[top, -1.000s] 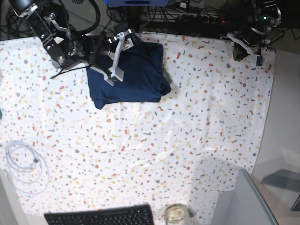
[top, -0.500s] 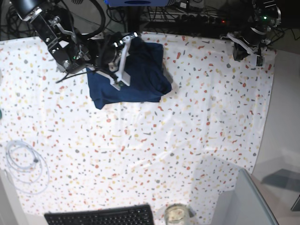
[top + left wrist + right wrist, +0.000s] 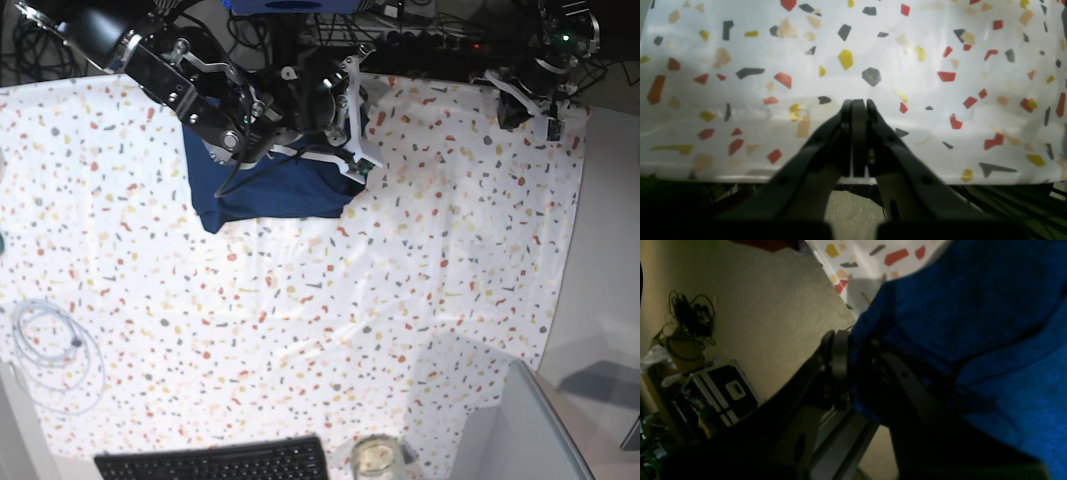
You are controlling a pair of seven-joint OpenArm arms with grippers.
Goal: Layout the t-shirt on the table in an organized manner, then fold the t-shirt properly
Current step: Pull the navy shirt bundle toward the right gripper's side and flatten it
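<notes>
Mostly hidden beneath the reaching arm, the t-shirt (image 3: 265, 190) lies bunched at the worktop's (image 3: 400, 280) far edge; the right claw (image 3: 857, 373) pinches its fabric, while the left claw (image 3: 857, 105) is closed, empty.

Beige carpet (image 3: 750, 306) covers the floor, where a black equipment case (image 3: 723, 393) stands near a tangle of dark cables (image 3: 690, 315)

Both arms are black, jointed metal with exposed screws and thin black cables. The right arm's gripper (image 3: 357, 125) has long white plastic fingers (image 3: 352, 100) beside black housings. The left arm's black tapering gripper (image 3: 858, 106) carries white trim.
</notes>
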